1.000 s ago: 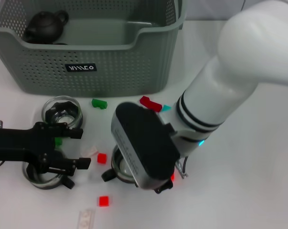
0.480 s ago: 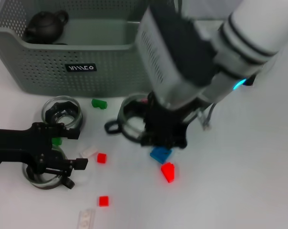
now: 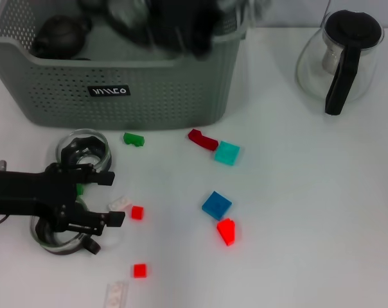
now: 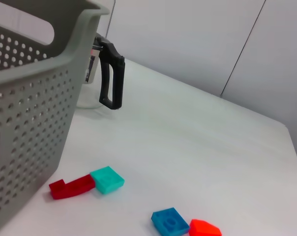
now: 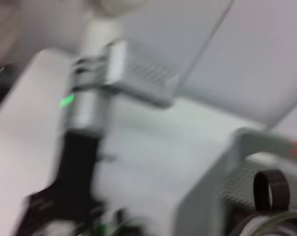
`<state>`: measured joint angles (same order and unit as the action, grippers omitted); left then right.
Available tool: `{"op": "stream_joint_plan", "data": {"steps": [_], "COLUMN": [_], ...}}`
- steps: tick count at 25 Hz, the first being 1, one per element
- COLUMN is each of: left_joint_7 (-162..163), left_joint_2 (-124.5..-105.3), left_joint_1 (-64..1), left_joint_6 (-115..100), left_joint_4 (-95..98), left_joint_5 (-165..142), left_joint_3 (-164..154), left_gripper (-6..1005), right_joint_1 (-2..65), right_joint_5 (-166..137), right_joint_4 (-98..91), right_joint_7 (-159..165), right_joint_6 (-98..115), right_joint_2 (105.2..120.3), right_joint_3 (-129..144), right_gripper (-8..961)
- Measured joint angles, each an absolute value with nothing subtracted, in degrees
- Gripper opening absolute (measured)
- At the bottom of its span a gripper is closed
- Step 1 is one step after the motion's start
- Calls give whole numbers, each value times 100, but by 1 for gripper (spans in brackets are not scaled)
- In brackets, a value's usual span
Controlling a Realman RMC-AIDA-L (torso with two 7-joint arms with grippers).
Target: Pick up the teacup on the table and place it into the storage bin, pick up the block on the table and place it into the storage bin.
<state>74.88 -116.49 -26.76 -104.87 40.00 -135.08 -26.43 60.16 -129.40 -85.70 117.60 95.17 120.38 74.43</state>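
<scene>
The left gripper (image 3: 110,199) was held low over the table (image 3: 309,212), fingers apart, above a glass teacup (image 3: 52,234). The storage bin (image 3: 117,83) was set behind, a blurred right gripper (image 3: 175,22) seen over it; its fingers could not be made out. Loose blocks (image 3: 216,205) were scattered further right.

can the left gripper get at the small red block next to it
Probably yes. The left gripper sits low over the table beside the small red block, with only a whitish block close by and nothing covering it.
</scene>
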Motion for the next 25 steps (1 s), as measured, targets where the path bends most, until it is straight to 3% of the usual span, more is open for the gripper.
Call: {"op": "stream_joint_plan", "data": {"steps": [17, 25], "left_joint_7": [7461, 7474], "left_joint_2": [-11706, -11703], "left_joint_1": [-2766, -2774], "left_joint_6": [-10437, -10438], "left_joint_4": [3989, 3991], "left_joint_5": [-13480, -13469], "left_joint_3": [-2636, -2615], "left_gripper": [903, 903], "right_joint_1": [6816, 6911], "right_joint_5": [-12369, -12127], "right_joint_4": [-3792, -3183], "right_joint_7": [9232, 8742], "right_joint_6": [4677, 4190], "right_joint_2": [12047, 12050], "right_joint_3": [7044, 7046], "right_gripper": [57, 57]}}
